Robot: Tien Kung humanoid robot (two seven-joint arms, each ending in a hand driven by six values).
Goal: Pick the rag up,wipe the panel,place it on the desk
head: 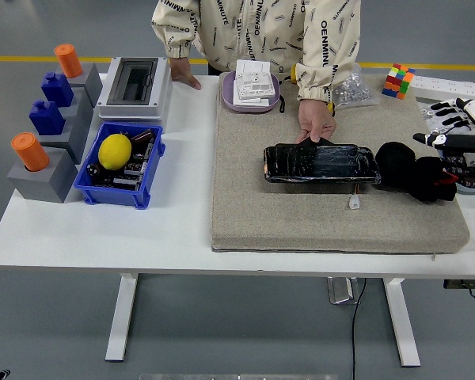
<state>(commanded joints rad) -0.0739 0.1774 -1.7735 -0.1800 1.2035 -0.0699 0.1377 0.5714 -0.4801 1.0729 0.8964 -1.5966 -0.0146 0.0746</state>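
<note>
The head view shows 1 white table [182,229] with 1 grey felt mat [317,214] on its right half. On the mat lies 1 black glossy panel [321,164], long side across the picture. Just right of it, touching its end, sits 1 black rag [416,170], bunched up on the mat. The robot's right hand [459,131] comes in from the right edge, above the rag and apart from it; its black-tipped fingers are spread and hold nothing. The left hand is out of sight.

1 person stands at the far side. 1 of the person's hands [317,123] rests its fingers on the panel's far edge; the other hand [184,77] lies flat on the table beside 1 grey electrical box [134,85].

At the left stand 1 grey stepped block [51,170] carrying 2 orange cylinders [30,151] and 2 blue pieces [46,117], and 1 blue bin [119,186] holding 1 lemon [115,151]. At the far edge sit 1 purple tray [252,104] with white parts and 1 colour cube [398,81].
</note>
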